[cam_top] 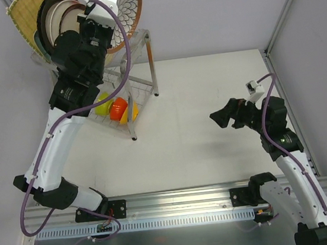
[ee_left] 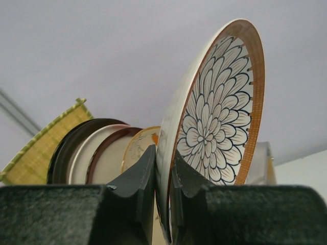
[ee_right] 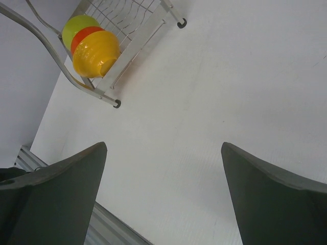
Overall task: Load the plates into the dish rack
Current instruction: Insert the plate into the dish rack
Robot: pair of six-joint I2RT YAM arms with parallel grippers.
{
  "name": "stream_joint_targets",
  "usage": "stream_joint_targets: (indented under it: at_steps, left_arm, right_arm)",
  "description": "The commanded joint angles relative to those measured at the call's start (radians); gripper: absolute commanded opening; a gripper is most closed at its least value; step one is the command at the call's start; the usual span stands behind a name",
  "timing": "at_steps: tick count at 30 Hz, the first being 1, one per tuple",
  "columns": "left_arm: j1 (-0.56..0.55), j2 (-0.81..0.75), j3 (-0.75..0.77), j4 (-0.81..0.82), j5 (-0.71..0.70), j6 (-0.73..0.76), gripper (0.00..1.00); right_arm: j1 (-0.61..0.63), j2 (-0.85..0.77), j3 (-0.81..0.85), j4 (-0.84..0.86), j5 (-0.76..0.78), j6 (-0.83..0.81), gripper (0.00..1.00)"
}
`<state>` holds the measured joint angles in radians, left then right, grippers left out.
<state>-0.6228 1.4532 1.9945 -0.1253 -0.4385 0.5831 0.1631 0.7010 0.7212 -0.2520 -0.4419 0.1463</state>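
The left gripper (ee_left: 163,159) is clamping the petal-patterned plate (ee_left: 214,122) by its rim; the right gripper (ee_right: 163,148) is hanging spread wide over the white table (ee_right: 219,76).

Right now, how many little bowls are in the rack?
3, in a row low in the rack: green bowl, orange bowl, yellow bowl. The left arm may hide more.

At least five plates (ee_left: 219,117), three bowls (ee_right: 97,53), one dish rack (cam_top: 153,70)
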Motion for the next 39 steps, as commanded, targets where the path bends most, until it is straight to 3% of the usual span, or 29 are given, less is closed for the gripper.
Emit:
stream_joint_targets:
  at_steps: [1,11,20,39]
  left_arm:
    - [0.038,-0.027,0.070,0.210,-0.058,0.041,0.00]
    - [0.090,-0.007,0.035,0.208,-0.117,0.052,0.00]
    - [0.132,0.010,-0.014,0.208,-0.088,0.050,0.00]
    - [0.229,-0.057,-0.184,0.210,0.170,0.044,0.00]
  right_arm:
    - [-0.002,0.011,0.035,-0.001,-0.017,-0.021,1.00]
    - [-0.002,0.043,0.064,-0.023,-0.018,-0.025,0.99]
    - [-0.002,0.045,0.066,-0.029,-0.012,-0.034,1.00]
    - [-0.002,0.058,0.066,-0.016,-0.021,-0.027,1.00]
